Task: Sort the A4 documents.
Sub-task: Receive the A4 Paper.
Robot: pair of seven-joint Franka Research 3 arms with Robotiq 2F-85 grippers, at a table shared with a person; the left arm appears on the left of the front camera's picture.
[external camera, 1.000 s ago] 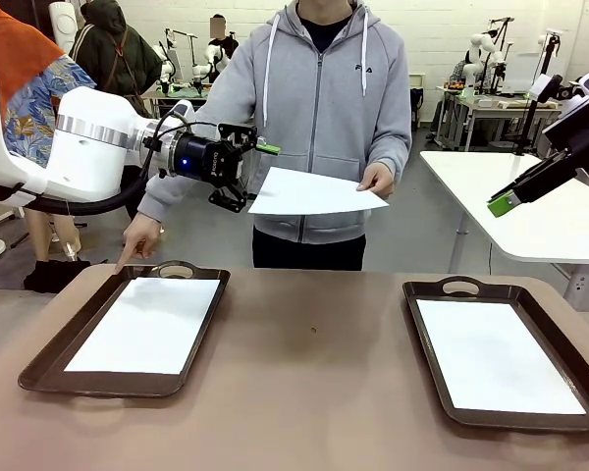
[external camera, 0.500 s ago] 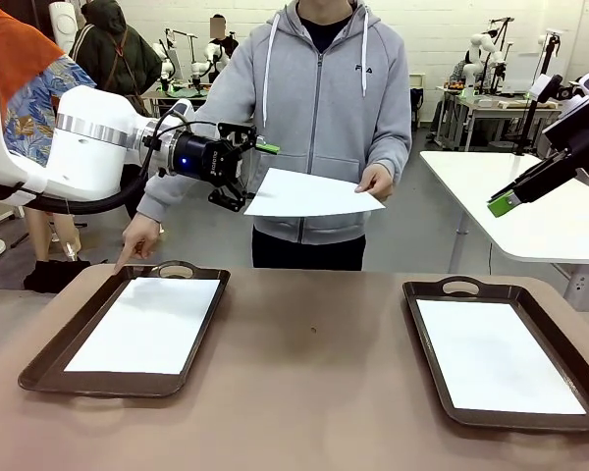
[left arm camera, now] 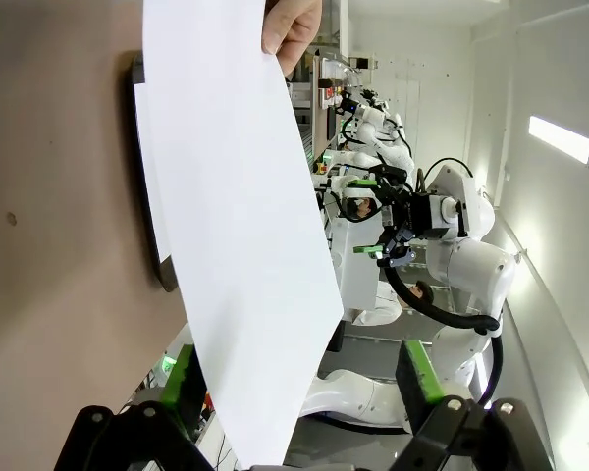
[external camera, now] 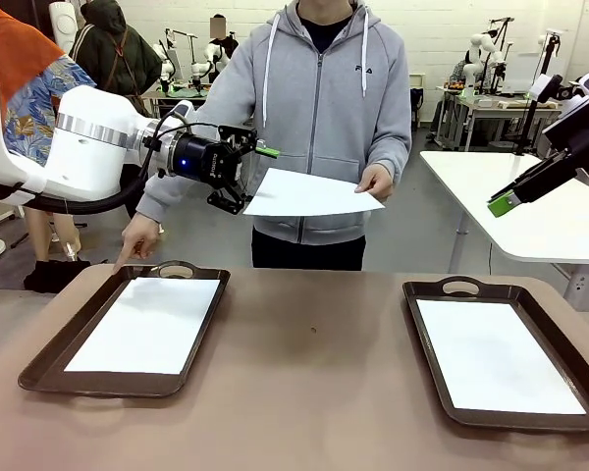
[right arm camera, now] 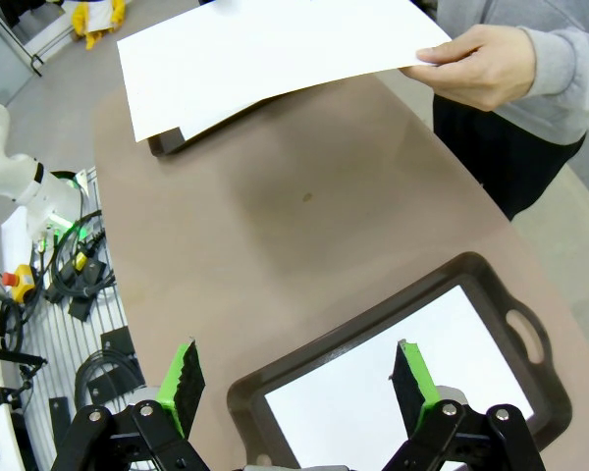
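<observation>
Held sheet: thin white A4 paper sheet [external camera: 309, 192] pinched at one corner by person's hand [external camera: 377, 181], above the brown table [external camera: 314, 392], free edge between the left jaws.
Left gripper [external camera: 247, 179]: green-padded fingers spread wide around that edge, not yet clamped.
Right gripper [right arm camera: 299, 378]: fingers wide, empty, above right dark brown handled tray [external camera: 427, 353].
Sorted sheets: one white sheet in left dark brown tray [external camera: 49, 358], one in right.
Risk: limp sheet sagging or sliding off the pads at closure; crumple or tear if pulled before hand lets go.
</observation>
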